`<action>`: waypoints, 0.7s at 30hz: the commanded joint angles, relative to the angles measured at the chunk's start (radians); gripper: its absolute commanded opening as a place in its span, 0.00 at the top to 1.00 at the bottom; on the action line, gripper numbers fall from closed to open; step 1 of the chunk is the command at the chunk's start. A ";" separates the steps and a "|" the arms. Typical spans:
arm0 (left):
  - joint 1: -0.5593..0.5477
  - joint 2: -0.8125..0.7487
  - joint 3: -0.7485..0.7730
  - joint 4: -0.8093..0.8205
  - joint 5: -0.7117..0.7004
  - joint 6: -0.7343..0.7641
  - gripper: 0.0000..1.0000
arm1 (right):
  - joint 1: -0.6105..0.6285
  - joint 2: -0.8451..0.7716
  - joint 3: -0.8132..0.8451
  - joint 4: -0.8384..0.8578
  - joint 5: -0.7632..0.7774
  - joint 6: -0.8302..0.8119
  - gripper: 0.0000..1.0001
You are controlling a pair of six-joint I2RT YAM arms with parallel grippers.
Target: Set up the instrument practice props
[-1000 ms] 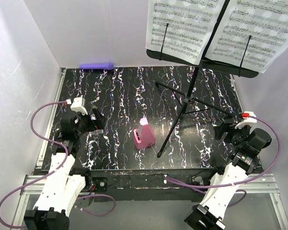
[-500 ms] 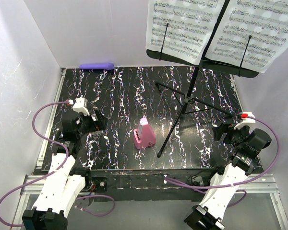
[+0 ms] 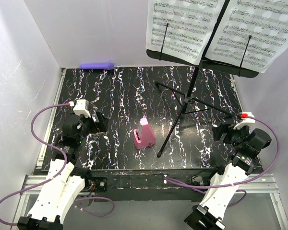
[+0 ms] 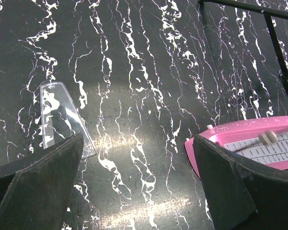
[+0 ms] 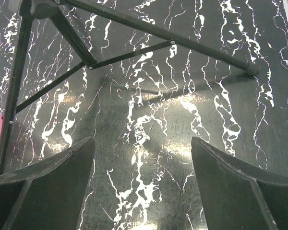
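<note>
The black tripod music stand (image 3: 182, 108) stands at the right back, and its desk holds two white sheet-music pages (image 3: 182, 26) (image 3: 252, 31). The pink pyramid metronome (image 3: 144, 136) stands upright in the middle front. My left gripper (image 3: 100, 122) is open and empty, well above the table to the left of the metronome. In the left wrist view (image 4: 138, 139) the metronome (image 4: 252, 143) lies just beyond the right finger (image 4: 230, 187). My right gripper (image 3: 220, 130) is open and empty at the right. In the right wrist view (image 5: 142, 140) it faces the stand's legs (image 5: 158, 31).
A clear flat plastic piece (image 4: 57, 115) lies on the black marbled table (image 3: 120, 96) by my left finger. A purple cylinder (image 3: 97, 65) lies at the back left edge. White walls close in the table on three sides.
My left gripper has shifted slightly right and forward, turning toward the metronome. The right gripper has barely moved. Stand, pages and metronome are unchanged.
</note>
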 commanded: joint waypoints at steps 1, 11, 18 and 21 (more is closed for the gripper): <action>-0.017 -0.007 -0.002 -0.011 -0.036 0.016 0.02 | -0.005 -0.002 0.035 0.000 -0.018 -0.016 0.12; -0.025 -0.015 0.000 -0.011 -0.030 0.013 0.02 | -0.005 -0.008 0.032 -0.001 -0.018 -0.023 0.11; -0.031 -0.026 0.001 -0.014 -0.040 0.013 0.02 | -0.005 -0.008 0.029 -0.001 -0.019 -0.026 0.11; -0.034 -0.027 0.003 -0.017 -0.040 0.013 0.02 | -0.005 -0.011 0.029 -0.003 -0.019 -0.024 0.11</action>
